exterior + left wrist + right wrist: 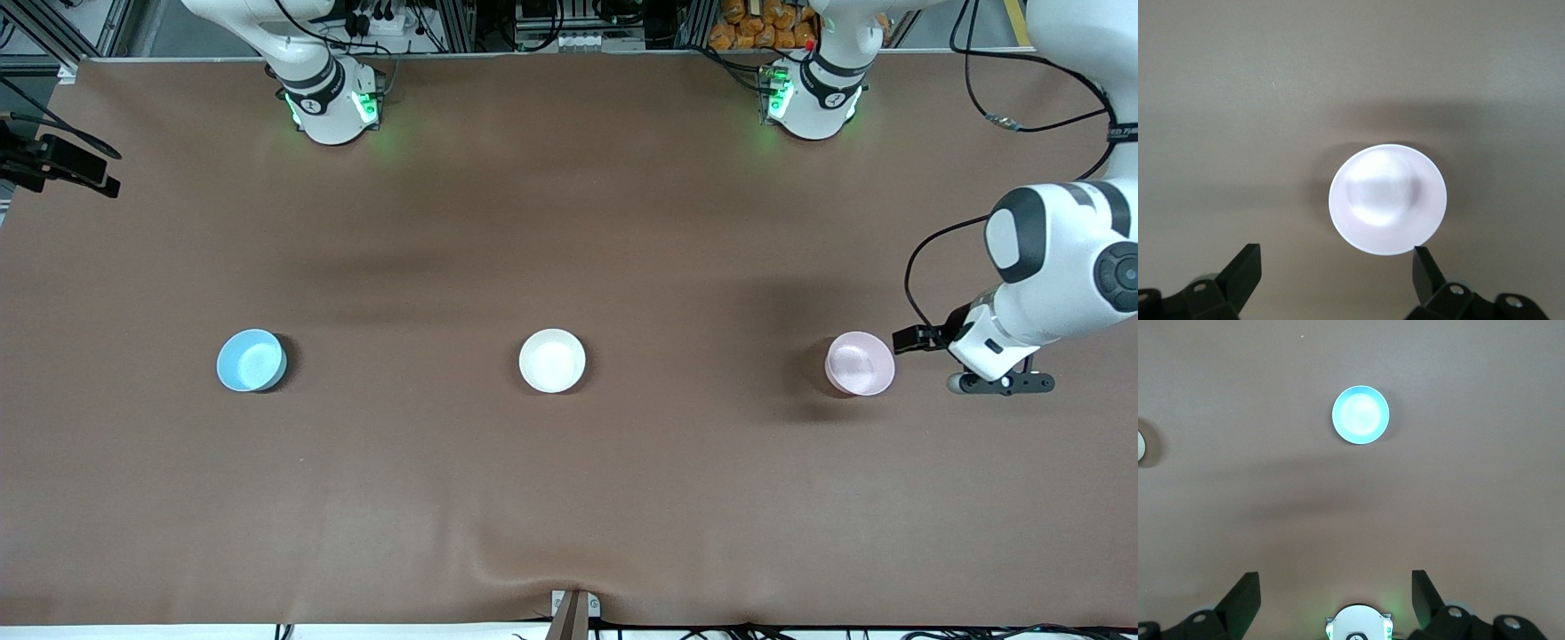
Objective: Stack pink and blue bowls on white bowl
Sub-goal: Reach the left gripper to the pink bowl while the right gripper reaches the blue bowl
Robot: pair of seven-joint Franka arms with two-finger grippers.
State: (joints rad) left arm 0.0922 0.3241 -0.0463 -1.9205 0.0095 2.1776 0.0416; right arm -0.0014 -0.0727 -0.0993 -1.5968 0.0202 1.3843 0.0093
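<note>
Pink bowl (859, 363) sits just beside the left gripper (1000, 383), jaws spread: drop onto its rim squarely. Right gripper (1335, 587) waits high over the worktop (569, 489), spread too.

On the brown table (569, 222) the pink bowl (860, 363) sits just beside my left gripper (1000, 382); the white bowl (552, 360) and blue bowl (252, 360) probably stand well apart.

Blue bowl (252, 360), white bowl (552, 360) & pink bowl (859, 363) upright, well apart, in row w/ white between.
</note>
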